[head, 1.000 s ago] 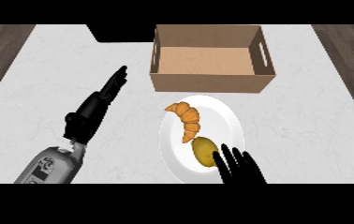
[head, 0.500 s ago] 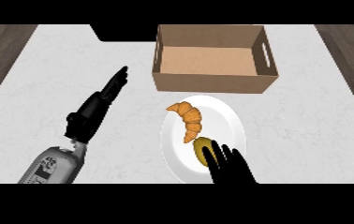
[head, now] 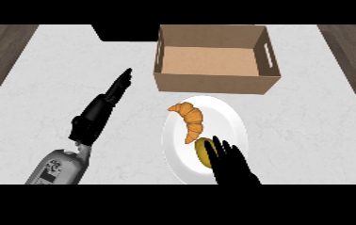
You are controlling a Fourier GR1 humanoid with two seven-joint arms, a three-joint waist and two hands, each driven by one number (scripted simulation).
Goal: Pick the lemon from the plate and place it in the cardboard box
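The yellow lemon (head: 203,150) lies on the near part of the white plate (head: 226,120), half hidden by my right hand (head: 231,165). That hand comes in from the lower edge, its fingers spread over the lemon's right side, touching it. An orange croissant (head: 190,120) lies just beyond the lemon on the same plate. The open cardboard box (head: 217,59) stands behind the plate, nothing inside it. My left hand (head: 101,111) is held edge-on over the counter at the left, fingers straight and pointing away.
A dark block (head: 125,31) sits at the back, left of the box. Brown wooden strips (head: 14,45) border the white counter on both sides.
My right hand has slid left and further over the lemon, hiding more of it. The left hand has shifted slightly right.
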